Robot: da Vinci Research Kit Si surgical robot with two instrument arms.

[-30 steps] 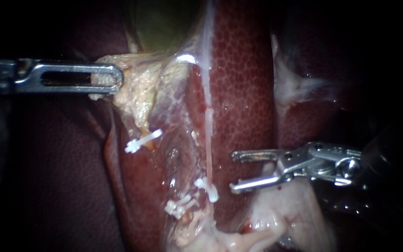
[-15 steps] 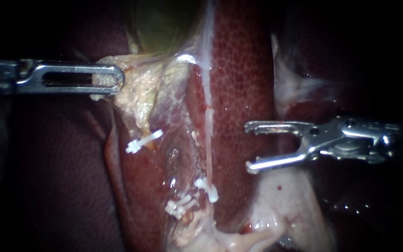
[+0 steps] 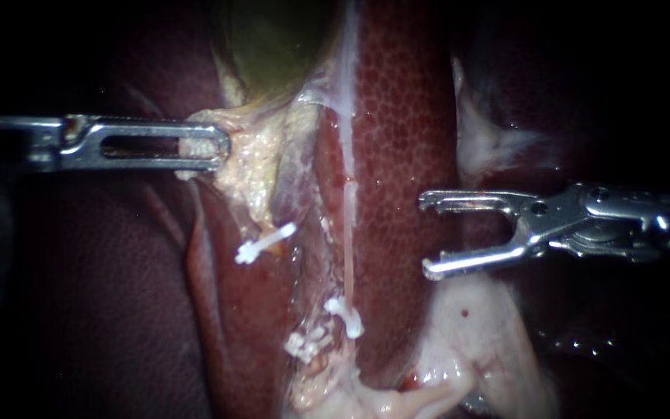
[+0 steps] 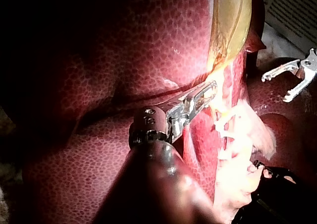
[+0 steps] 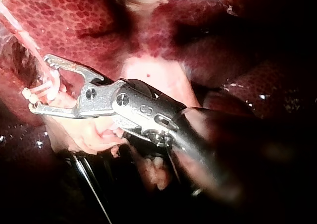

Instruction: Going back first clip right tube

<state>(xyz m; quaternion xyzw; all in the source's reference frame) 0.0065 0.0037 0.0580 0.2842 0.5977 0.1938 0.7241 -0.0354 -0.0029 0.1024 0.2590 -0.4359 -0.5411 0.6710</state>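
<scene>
My left instrument [image 3: 215, 147] comes in level from the left, its slotted jaws shut on pale yellow tissue [image 3: 253, 159] just under the green gallbladder [image 3: 273, 39]. The same grip shows in the left wrist view, left instrument [image 4: 205, 92]. The right tube [image 3: 348, 233], a thin pale strand, runs down over the liver [image 3: 405, 116] to a white clip [image 3: 347, 316]. My right instrument [image 3: 426, 235] stands open and empty, to the right of the tube and above that clip, touching neither. In the right wrist view its jaws [image 5: 42, 83] frame the clip [image 5: 37, 91] lying beyond them.
Another white clip [image 3: 265, 242] sits on the left strand below the held tissue. More white clips [image 3: 308, 341] lie low beside the tube. Pale fatty tissue [image 3: 474, 341] spreads under the right instrument. In the left wrist view the right instrument [image 4: 290, 80] shows open, far off.
The right instrument has drawn back to the right and upward, away from the clip on the right tube, jaws still open. The left instrument has carried its tissue and the left clip rightward.
</scene>
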